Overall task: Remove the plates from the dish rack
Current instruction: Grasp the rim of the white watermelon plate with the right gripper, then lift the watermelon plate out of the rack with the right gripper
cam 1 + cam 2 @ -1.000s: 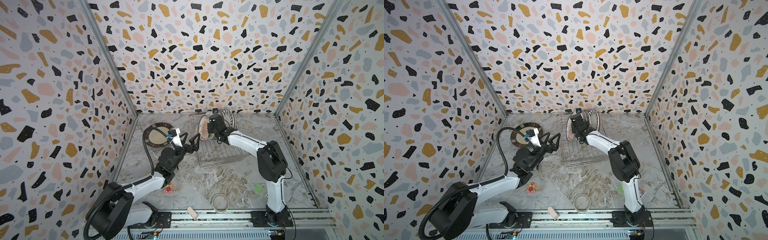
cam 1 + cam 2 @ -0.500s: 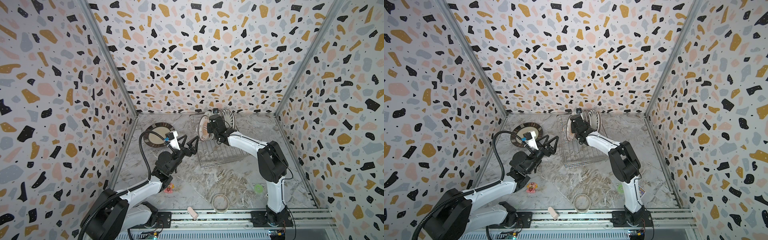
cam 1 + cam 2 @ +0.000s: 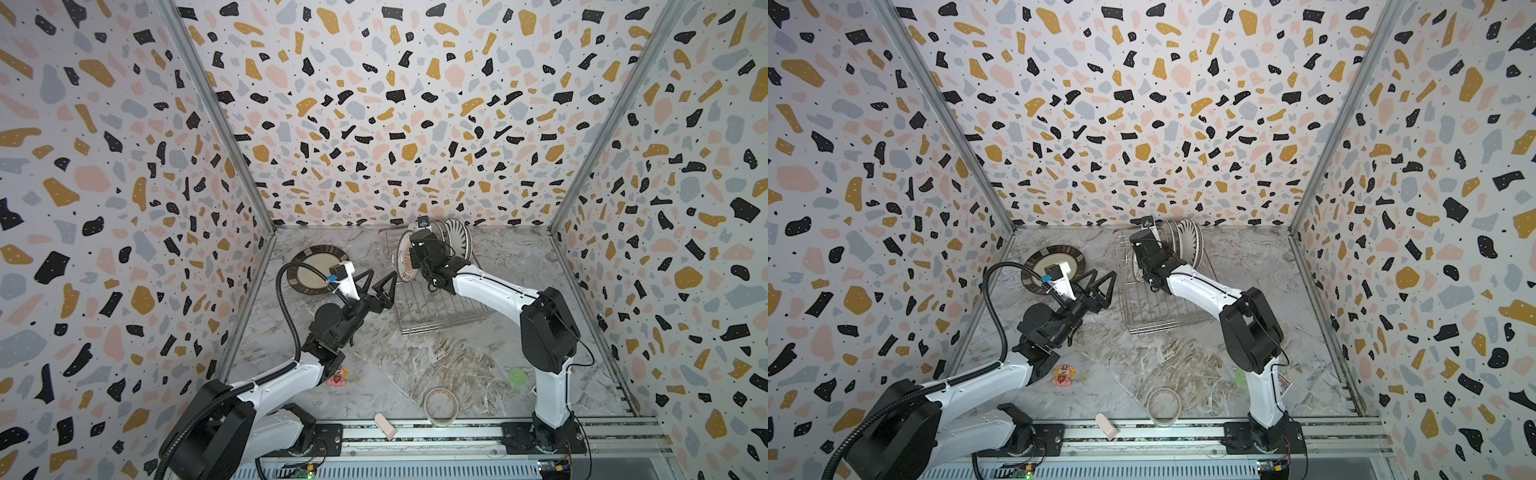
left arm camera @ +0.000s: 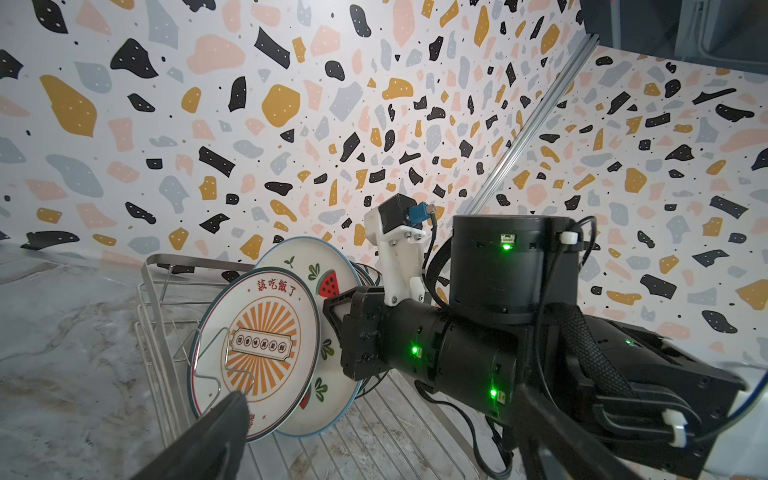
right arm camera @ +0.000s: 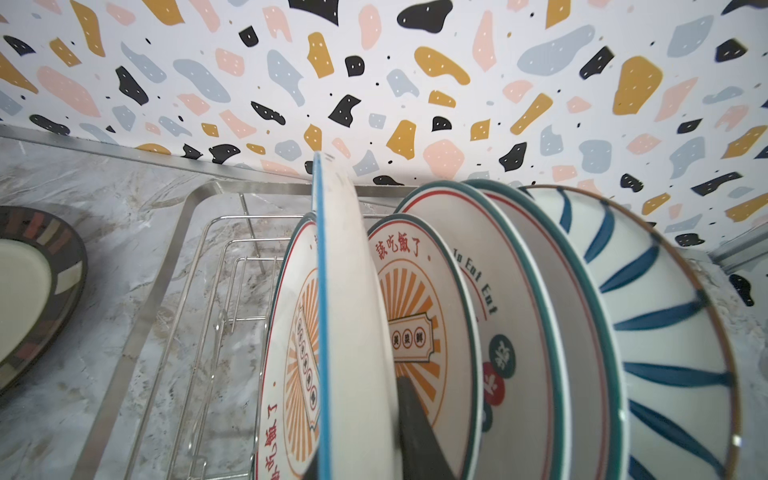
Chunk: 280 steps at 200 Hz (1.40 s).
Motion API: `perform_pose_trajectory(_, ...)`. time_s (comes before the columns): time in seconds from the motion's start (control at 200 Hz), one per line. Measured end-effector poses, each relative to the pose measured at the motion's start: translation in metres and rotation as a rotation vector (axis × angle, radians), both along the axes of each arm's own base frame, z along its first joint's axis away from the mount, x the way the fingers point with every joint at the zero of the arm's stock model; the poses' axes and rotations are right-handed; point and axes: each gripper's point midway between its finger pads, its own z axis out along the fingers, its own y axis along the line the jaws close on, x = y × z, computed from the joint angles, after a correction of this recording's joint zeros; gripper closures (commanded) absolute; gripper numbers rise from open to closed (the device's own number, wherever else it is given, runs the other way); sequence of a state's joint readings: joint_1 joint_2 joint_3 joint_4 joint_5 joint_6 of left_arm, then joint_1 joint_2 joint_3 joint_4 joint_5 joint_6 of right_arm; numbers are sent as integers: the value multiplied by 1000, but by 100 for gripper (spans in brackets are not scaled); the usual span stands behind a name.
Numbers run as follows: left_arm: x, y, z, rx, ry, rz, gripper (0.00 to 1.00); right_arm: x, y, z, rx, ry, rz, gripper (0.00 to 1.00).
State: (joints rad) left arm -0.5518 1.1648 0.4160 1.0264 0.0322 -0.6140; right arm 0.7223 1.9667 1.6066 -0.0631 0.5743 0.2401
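Note:
The dish rack [image 3: 440, 328] [image 3: 1167, 322] stands at the back of the table, with several plates [image 3: 457, 243] [image 3: 1190, 245] upright in its far end. My right gripper [image 3: 413, 245] [image 5: 357, 436] is shut on the rim of a blue-edged watermelon plate [image 4: 330, 284] [image 5: 349, 291]. That plate is second from the front, behind a sunburst plate [image 4: 266, 345]. My left gripper [image 3: 381, 276] [image 3: 1102, 276] hangs open and empty by the rack's left side. A dark-rimmed plate [image 3: 316, 270] [image 5: 25, 291] lies flat on the table, left of the rack.
Near the front edge lie a translucent tape ring [image 3: 441, 406], a pink toy [image 3: 338, 376], a green disc [image 3: 516, 377] and a small pink block [image 3: 385, 426]. Patterned walls close in on three sides. The right arm reaches over the rack's far half.
The right jaws have narrowed onto the watermelon plate's rim. The left arm has shifted slightly, and its open gripper is still beside the rack.

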Motion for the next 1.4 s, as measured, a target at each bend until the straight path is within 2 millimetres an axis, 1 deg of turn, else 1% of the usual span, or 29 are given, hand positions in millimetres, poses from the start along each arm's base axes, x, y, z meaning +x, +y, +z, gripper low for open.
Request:
perform_pose_trajectory(0.285, -3, 0, 2, 1, -2, -11, 0, -12, -15, 29, 4, -47, -19, 85)
perform_pose_trajectory(0.405, -6, 2, 8, -5, -11, -10, 0, -24, -22, 39, 6, -60, -17, 85)
perform_pose_trajectory(0.511, -9, 3, 13, -15, -20, -11, 0, -34, -29, 55, -13, -92, -29, 86)
perform_pose_trajectory(0.711, -13, 5, 17, -30, -19, -18, 0, -59, -53, 80, -1, -134, -45, 86)
perform_pose_trajectory(0.806, -17, 1, 17, -34, -17, -48, 0, -72, -62, 90, 20, -157, -36, 87)
perform_pose_trajectory(0.876, -23, -4, 16, -28, -18, -85, 0, -80, -69, 92, 39, -160, -22, 87)
perform_pose_trajectory(0.946, -27, -6, 16, -25, -23, -113, 0, -88, -74, 90, 70, -152, 11, 87)
perform_pose_trajectory(1.136, -37, -13, 19, -14, -40, -177, 1, -110, -90, 75, 180, -99, 97, 87)
perform_pose_trajectory(1.231, -40, -13, 13, -5, -27, -184, 0, -116, -99, 70, 247, -73, 129, 88)
perform_pose_trajectory(1.332, -45, -11, 8, 2, -25, -187, 0, -117, -108, 67, 332, -53, 154, 88)
perform_pose_trajectory(1.402, -47, -14, 4, 14, -25, -212, 0, -119, -111, 65, 397, -39, 183, 88)
